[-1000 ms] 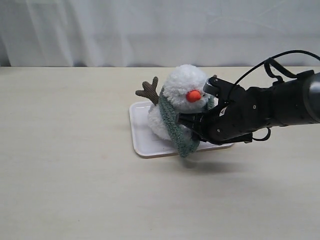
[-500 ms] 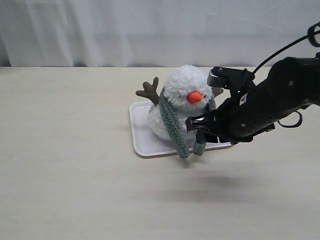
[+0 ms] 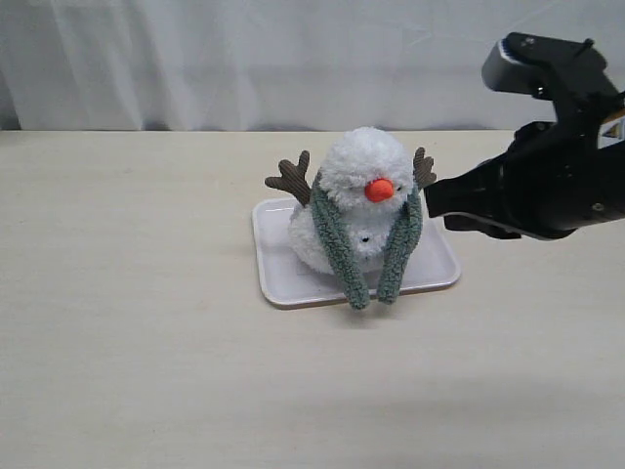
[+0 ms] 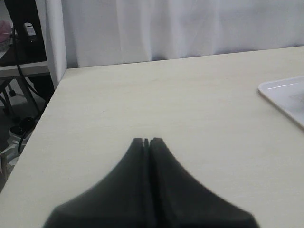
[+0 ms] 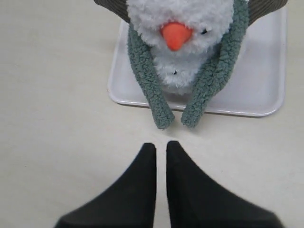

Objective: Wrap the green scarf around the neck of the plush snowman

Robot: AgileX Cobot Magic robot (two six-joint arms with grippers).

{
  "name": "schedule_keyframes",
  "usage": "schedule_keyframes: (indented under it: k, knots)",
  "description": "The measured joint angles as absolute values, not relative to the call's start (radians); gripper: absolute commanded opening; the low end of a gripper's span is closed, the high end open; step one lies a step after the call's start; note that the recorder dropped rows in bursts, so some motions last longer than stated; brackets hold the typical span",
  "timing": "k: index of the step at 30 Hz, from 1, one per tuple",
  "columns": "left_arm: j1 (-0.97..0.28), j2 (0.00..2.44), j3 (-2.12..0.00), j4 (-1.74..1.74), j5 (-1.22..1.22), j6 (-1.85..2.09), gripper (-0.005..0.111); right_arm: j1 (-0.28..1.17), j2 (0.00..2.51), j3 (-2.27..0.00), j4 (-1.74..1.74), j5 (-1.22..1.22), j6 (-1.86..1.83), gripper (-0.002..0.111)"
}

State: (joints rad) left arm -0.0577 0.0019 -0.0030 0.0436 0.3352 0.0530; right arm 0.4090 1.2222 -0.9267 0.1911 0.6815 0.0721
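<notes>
The right gripper (image 5: 160,145) is drawing away from the toy, high up to its right, fingers drawn almost together with only a slit between them, gripping nothing; the left gripper (image 4: 146,140) is pressed closed and empty over bare table (image 4: 142,90), well apart from the work; the green scarf (image 3: 335,239) passes behind the snowman's neck (image 3: 359,210), its two ends hanging side by side and uncrossed down the front of the plush snowman (image 3: 363,161), tips past the front rim of the tray (image 3: 276,264); the draping looks done; crossing the ends into a full turn seems all that could remain.
</notes>
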Motion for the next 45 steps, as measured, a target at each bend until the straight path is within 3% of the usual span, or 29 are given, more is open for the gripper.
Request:
schedule_keyframes:
  k: [15,29,45]
  knots:
    - [-0.058,0.002,-0.003,0.044,0.335,0.053,0.000,0.409,0.788,-0.800,0.191,0.708,0.046,0.004]
    - [-0.058,0.002,-0.003,0.044,0.337,0.053,0.000,0.409,0.374,-0.794,0.191,0.897,0.046,0.004]
    - [-0.058,0.002,-0.003,0.044,0.337,0.053,0.000,0.409,0.025,-0.794,0.191,0.915,0.046,0.004]
